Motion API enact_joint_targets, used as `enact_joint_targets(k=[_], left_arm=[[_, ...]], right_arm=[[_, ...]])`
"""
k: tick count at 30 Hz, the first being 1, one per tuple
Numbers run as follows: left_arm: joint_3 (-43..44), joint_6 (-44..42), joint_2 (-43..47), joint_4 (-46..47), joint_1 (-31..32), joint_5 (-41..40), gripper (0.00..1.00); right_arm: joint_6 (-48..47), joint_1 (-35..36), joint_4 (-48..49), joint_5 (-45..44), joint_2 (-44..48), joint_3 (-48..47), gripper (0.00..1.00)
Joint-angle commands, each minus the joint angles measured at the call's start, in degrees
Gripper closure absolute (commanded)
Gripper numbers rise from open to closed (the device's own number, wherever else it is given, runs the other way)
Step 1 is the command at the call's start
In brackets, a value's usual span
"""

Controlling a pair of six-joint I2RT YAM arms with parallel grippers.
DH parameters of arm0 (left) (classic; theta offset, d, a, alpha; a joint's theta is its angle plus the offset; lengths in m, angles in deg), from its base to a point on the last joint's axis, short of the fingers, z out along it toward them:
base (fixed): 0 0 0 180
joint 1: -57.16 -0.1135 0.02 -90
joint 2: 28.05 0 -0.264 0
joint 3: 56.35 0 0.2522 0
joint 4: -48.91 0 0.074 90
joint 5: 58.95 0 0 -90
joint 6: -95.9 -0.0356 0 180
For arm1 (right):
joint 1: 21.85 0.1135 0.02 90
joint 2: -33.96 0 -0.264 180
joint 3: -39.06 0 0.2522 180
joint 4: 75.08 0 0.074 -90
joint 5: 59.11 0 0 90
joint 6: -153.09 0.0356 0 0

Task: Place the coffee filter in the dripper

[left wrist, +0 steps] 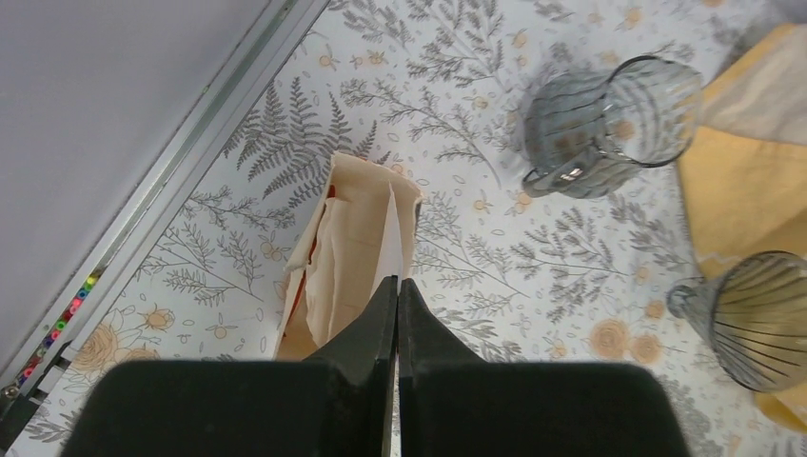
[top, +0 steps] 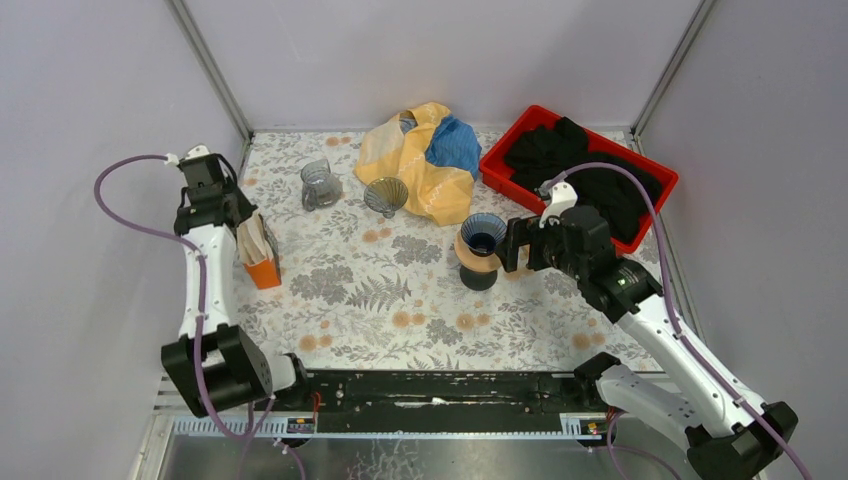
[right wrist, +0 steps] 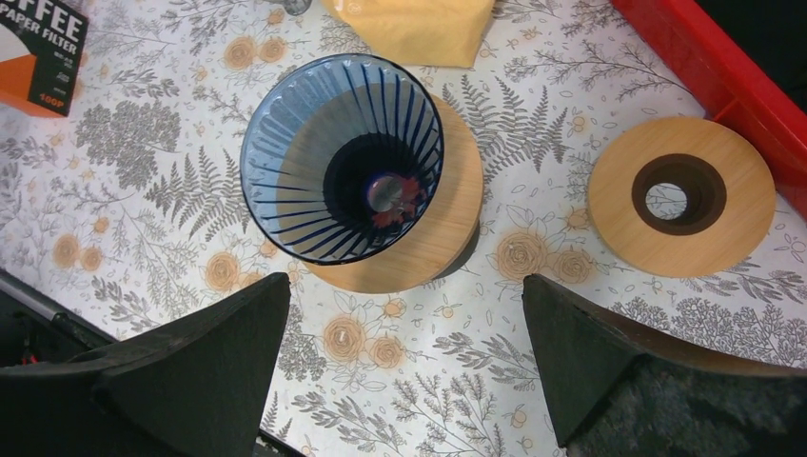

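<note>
Black fingers of the left gripper [left wrist: 398, 286]: pressed together, pinching the top edge of a coffee filter [left wrist: 357, 238].

Filter stack: I see it upright in its orange box [top: 263, 272], at the left of the table, beside the left wall.

Blue ribbed dripper [right wrist: 341, 157]: right of centre, seated on a wooden collar [right wrist: 447, 228], well apart from the filters.

Loose wooden ring [right wrist: 680, 195]: flat, just right of the dripper.

Between box and dripper, farther back, I log a glass jug [left wrist: 609, 124] and a clear glass cone [left wrist: 761, 319].

Yellow and blue cloth [top: 425, 150]: heaped at the far edge.

Red bin [top: 495, 172]: far right, holding black fabric [top: 590, 170].

Table [top: 400, 290]: fern and flower print, enclosed by plain grey walls [top: 90, 100].

Right gripper [right wrist: 404, 286]: spread wide, holding nothing, just right of the dripper.
</note>
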Motion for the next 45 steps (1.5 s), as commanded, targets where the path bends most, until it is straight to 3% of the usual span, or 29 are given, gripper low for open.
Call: enact_joint_targets(k=[1,12,22,33,45], left_arm=[[2.0,1.9,4.8,-1.4,-0.4,2.8,1.0],[2.6,4.6,12.8,-4.8,0.1,14.3,1.0],[-1.3,11.4,18.2,-0.7,3.8,25.6,1.0],[-6.2,21.6,19.1,8.6,28.0,14.2,1.0],[-0.5,21.0,10.2,9.2,53.4,-9.6,1.0]], right_arm=[[-1.3,0.6,1.8,2.5,1.6,-1.2,0.0],[-1.5,0.5,2.5,4.5,2.1,-1.5,0.01],[-1.7,0.5,7.4,6.8,2.6,-1.2,0.0],[-0.4,0.5,15.6,11.3,-0.7,-0.6,0.0],[0.8,2.1,23.2,12.6,-4.1,0.5,0.01]])
